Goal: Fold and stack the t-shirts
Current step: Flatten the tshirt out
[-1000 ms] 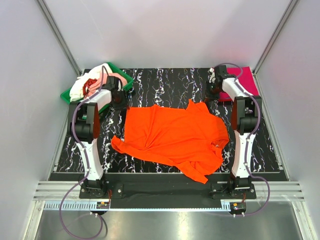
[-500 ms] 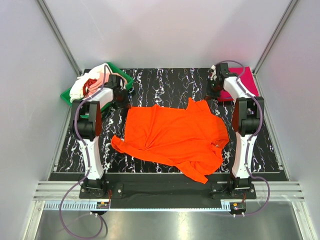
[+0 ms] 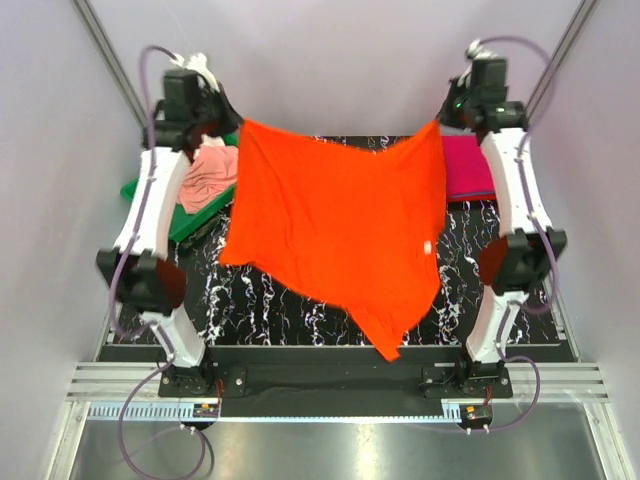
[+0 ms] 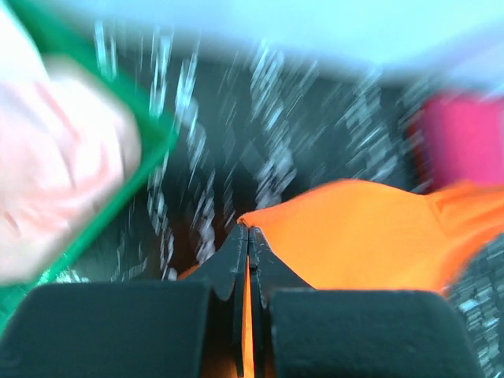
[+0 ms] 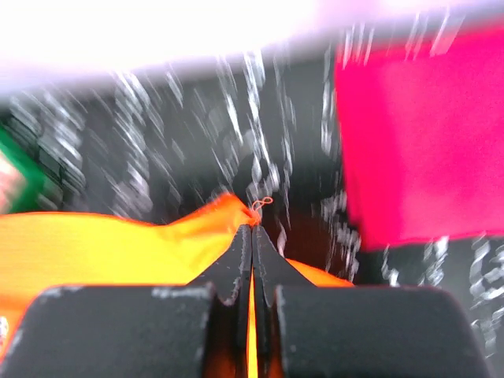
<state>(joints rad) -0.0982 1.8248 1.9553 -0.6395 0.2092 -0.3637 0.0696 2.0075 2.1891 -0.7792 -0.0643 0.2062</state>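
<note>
Black tabletop with white marble veining, one, carrying both arm bases at its near edge.

Arms, two, white and black, each rising from its base and reaching up and toward the far side.

Bright orange cloth t-shirt, one. It hangs spread like a sheet between the two arms, above the middle of the table. Its lowest point tapers to a tip toward the near edge, right of centre; whether that tip touches the table cannot be told. A small white mark shows near its right edge. The two upper corners are its highest points, one at each gripper.

Left gripper, one, fingers pressed together on the upper left corner of the orange t-shirt, with orange cloth showing between them in the left wrist view.

Right gripper, one, fingers likewise closed tight on the upper right corner, where a loose orange thread curls just above the tips.

Green plastic tray, one, at the far left of the table, below the left arm.

Pale pink crumpled t-shirt, one visible, lying in the tray.

Magenta-pink folded t-shirt, one, flat on the far right of the table, partly behind the orange cloth's right edge.
</note>
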